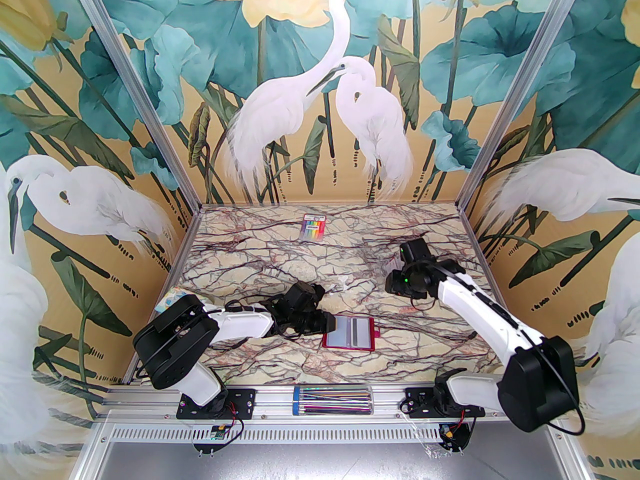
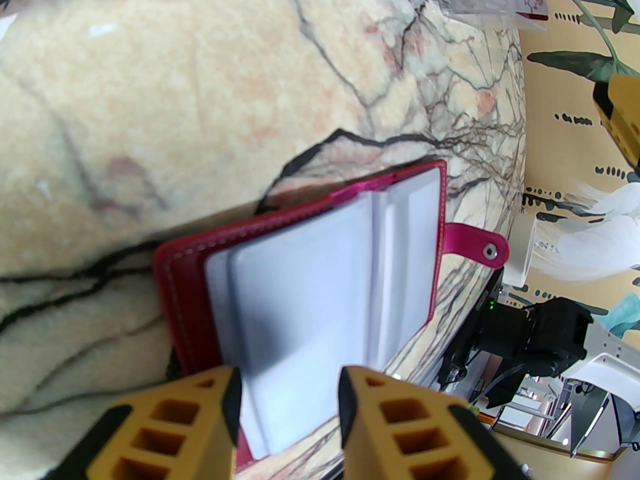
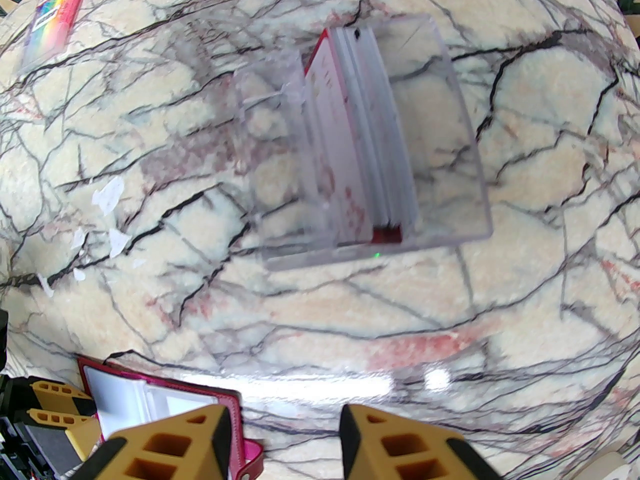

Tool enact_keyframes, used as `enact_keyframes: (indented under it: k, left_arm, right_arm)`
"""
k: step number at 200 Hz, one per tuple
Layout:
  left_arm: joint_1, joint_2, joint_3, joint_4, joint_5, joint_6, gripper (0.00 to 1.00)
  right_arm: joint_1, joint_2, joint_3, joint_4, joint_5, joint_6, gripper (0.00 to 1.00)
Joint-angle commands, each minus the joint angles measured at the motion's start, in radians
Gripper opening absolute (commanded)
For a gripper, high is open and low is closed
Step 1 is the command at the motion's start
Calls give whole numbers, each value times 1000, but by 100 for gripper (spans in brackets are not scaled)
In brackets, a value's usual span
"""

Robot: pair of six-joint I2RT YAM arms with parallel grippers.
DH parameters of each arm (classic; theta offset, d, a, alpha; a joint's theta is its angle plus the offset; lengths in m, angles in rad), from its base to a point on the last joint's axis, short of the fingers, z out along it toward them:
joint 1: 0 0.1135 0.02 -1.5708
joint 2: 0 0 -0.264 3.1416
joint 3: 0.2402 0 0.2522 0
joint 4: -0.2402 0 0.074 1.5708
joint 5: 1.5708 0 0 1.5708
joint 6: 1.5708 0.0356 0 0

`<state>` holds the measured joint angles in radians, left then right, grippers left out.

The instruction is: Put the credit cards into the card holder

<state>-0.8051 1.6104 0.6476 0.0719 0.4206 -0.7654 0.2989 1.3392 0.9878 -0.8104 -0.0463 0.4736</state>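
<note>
One card holder [image 1: 348,332] lies open, near middle of table [image 1: 280,268]. Left wrist: left gripper [image 2: 290,383] half-open astride its floppy clear sleeves, not visibly pinching. Right wrist: right gripper [image 3: 285,418] parted, empty, over credit cards [image 3: 372,138] standing in clear box [image 3: 450,143]. Cards likely stiff, slick, light; pinch top edges. No writing legible.

Egret-and-lotus mural walls [image 1: 450,68] around a veined marble tabletop [image 1: 280,263].

Robot lab test cell, not a home. Aluminium frame posts [image 1: 134,83] box in a marble-print tabletop [image 1: 280,263]. Printed egret-and-lotus backdrop [image 1: 320,93] covers walls at 9, 12 and 3 o'clock. Left arm [image 1: 240,320] and right arm [image 1: 480,313] bolted to slotted rail [image 1: 275,398] at 6 o'clock.
</note>
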Motion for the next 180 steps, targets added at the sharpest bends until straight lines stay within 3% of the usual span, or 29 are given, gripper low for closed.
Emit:
enact_keyframes:
  k: [1, 106, 180]
  left_arm:
    - [-1, 18, -17, -6, -15, 9, 38]
    - [0, 26, -18, -6, -16, 12, 38]
    - [-1, 27, -11, -17, -14, 19, 38]
  right_arm:
    - [-21, 42, 58, -34, 41, -42, 45]
    - [-67, 364, 361, -117, 150, -165, 52]
    - [-69, 514, 444, -137, 192, -221, 53]
